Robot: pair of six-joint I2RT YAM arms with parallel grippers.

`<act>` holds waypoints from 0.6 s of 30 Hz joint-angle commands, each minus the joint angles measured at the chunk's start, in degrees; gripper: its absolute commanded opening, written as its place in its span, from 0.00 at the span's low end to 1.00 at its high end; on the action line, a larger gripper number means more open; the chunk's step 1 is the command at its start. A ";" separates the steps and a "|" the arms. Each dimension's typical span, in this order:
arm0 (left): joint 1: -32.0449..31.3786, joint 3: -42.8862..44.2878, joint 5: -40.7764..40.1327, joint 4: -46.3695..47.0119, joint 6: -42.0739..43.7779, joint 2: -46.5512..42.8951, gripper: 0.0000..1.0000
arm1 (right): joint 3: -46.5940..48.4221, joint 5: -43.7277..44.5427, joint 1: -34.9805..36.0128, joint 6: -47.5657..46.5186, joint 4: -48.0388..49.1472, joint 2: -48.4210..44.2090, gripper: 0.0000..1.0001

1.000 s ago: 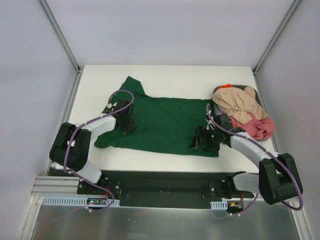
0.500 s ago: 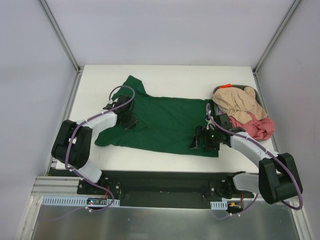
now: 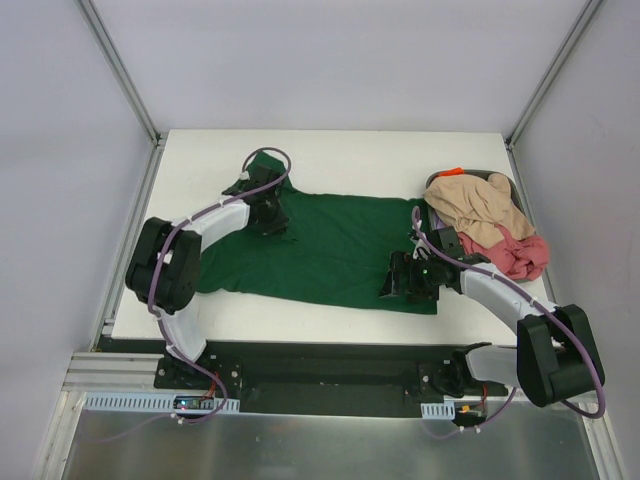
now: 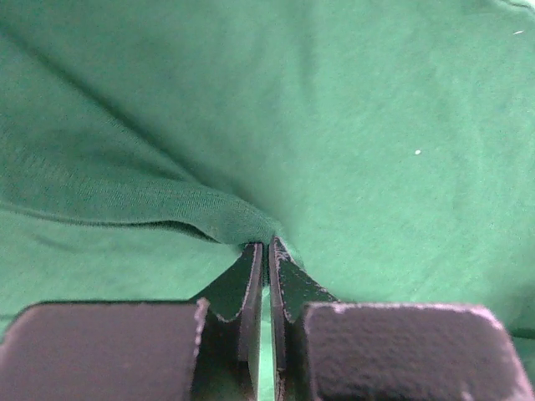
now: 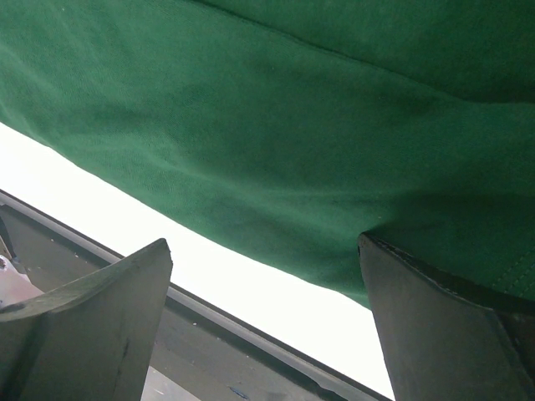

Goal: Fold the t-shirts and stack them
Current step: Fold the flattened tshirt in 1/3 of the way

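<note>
A large dark green t-shirt (image 3: 335,250) lies spread across the middle of the white table (image 3: 350,150). My left gripper (image 3: 268,213) is over its far left part, shut on a raised fold of the green cloth (image 4: 234,221); the left wrist view shows the gripper (image 4: 267,246) pinching that fold. My right gripper (image 3: 393,280) is open at the shirt's near right edge. In the right wrist view this gripper (image 5: 263,242) straddles the green hem (image 5: 276,242), its right finger touching cloth. A beige t-shirt (image 3: 480,205) and a pink-red t-shirt (image 3: 522,255) lie heaped at the right, with an orange bit (image 3: 455,171).
The heap sits on a dark tray (image 3: 512,186) at the table's right edge. A dark rail (image 5: 251,334) runs along the table's near edge, just below the right gripper. Metal frame posts (image 3: 120,75) stand at the back corners.
My left gripper has moved away from me and slightly right, dragging the pinched green cloth with it; the shirt's left side has shifted. The right arm has not moved.
</note>
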 commanded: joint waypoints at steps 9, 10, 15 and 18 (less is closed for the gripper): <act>-0.86 13.05 3.56 -5.98 14.43 10.11 0.01 | 1.26 2.70 0.33 -0.49 -1.74 1.11 0.96; -0.86 13.58 3.83 -6.16 14.70 10.91 0.01 | 1.27 2.70 0.24 -0.49 -1.74 1.11 0.96; -1.21 17.01 4.36 -6.77 16.28 13.98 0.02 | 1.35 2.70 0.33 -0.49 -1.92 1.29 0.96; -1.91 19.73 4.53 -6.77 17.69 15.48 0.05 | 1.35 2.88 0.33 -0.49 -1.92 1.29 0.96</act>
